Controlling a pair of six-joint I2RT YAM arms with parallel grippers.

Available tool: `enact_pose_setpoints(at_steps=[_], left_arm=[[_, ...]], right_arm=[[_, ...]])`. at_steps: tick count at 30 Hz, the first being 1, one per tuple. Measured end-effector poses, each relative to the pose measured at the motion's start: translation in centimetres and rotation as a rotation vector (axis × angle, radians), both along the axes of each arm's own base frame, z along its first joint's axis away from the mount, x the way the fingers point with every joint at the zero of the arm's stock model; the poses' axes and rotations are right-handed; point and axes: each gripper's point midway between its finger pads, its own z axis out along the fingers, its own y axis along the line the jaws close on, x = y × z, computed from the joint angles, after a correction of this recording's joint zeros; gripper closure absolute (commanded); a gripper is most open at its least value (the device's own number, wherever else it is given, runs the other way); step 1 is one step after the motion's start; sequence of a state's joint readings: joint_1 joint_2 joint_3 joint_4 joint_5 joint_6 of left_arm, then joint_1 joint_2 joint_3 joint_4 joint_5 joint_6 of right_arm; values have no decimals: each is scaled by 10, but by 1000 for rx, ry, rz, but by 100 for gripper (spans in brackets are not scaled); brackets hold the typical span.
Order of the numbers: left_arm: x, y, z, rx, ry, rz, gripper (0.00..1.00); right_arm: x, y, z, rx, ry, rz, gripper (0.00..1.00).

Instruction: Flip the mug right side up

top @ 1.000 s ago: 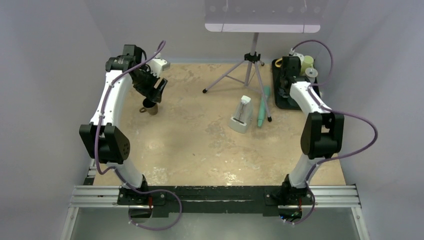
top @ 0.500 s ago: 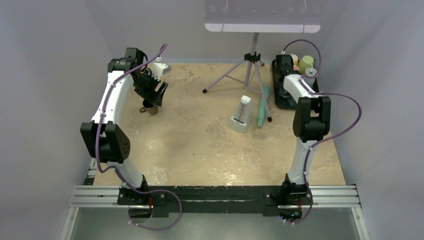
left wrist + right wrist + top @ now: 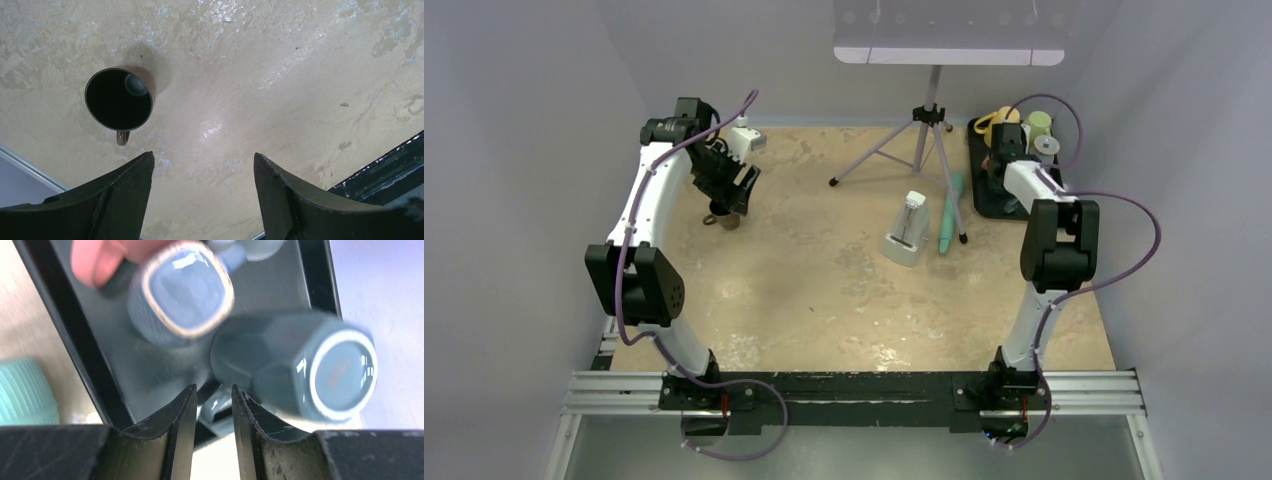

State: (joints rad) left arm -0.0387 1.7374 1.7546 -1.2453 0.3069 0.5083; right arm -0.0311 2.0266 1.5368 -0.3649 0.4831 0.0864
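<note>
Mottled tan surface [image 3: 300,75], grey walls. Brown mug [image 3: 118,99] stands mouth-up below left tool [image 3: 202,156], ahead of fingertips, offset toward one finger, outside gap; handle [image 3: 122,137] points toward tool. Left tool fingers wide apart, empty. Mug probably rigid, glossy, slippery, chip-prone, moderately heavy; best pinch across rim wall. Right tool [image 3: 214,387] over black tray [image 3: 75,350]: slim gap, blurred, grip cannot tell.

Open tabletop [image 3: 824,300] lies all around the mug [image 3: 118,100]; tripod [image 3: 928,113] legs and the crowded tray [image 3: 987,206] hem the far right.
</note>
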Motion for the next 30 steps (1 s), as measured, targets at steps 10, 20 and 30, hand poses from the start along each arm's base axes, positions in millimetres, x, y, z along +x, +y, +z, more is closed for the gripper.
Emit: enact_pose_setpoints(at_steps=[10,20,30], left_arm=[[0,0,0,0,0,-3,24],[-4,-4,-6,-20,22,-12,24],[-8,-7,-9,-36,37,-17,24]], right_arm=[[-37,5,46,18,-89,16,59],[-61,-13,60,196,-264,-186,34],[-54,-27,-6,317,-213,-366,40]])
